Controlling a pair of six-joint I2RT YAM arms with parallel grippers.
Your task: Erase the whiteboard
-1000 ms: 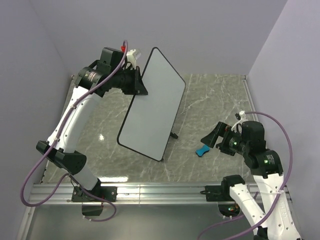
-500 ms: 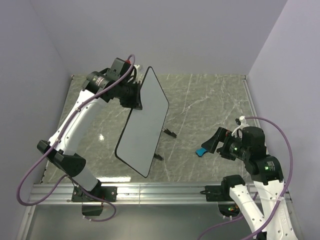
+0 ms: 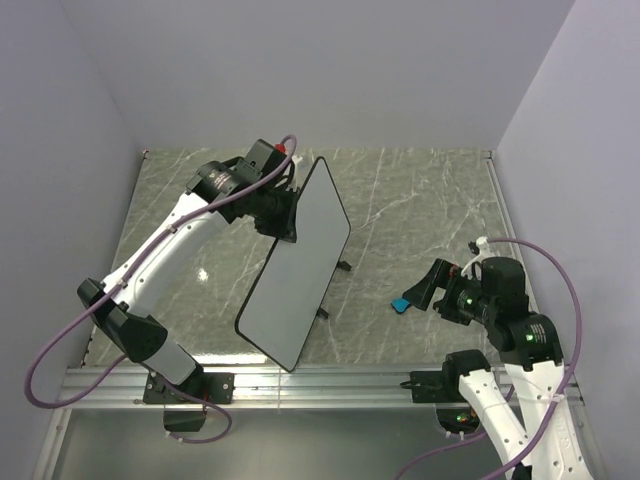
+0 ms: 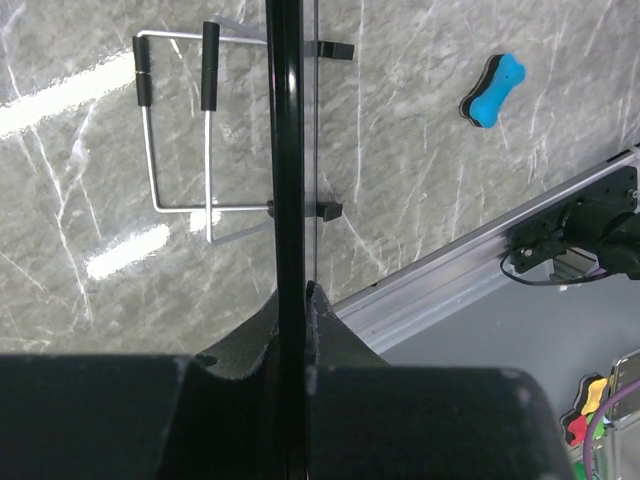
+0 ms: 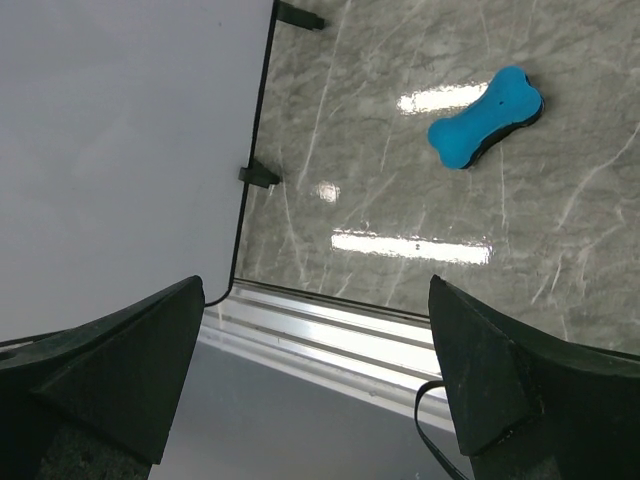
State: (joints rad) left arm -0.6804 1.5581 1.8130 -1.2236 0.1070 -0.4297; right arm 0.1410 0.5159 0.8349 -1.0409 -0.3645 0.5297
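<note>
Whiteboard, large, flat and white with a thin black frame (image 3: 298, 268), tilts over the left-centre of the grey marble table (image 3: 420, 200), its left edge clamped between the left gripper's (image 4: 293, 300) fingers. The left wrist view shows its wire stand legs (image 4: 175, 130). Right gripper (image 5: 318, 290), fingers spread wide, hovers near a blue bone-shaped eraser (image 5: 487, 115).

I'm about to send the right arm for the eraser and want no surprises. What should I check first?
1. Left tool shut on the whiteboard edge: ok.
2. Right tool open and empty: ok.
3. Eraser lying free on the table, nothing on it: ok.
4. Board face turned toward the right arm: ok.
5. Wire stand resting on the table: cannot tell.
6. Marks left to wipe: cannot tell; none show on the face.
</note>
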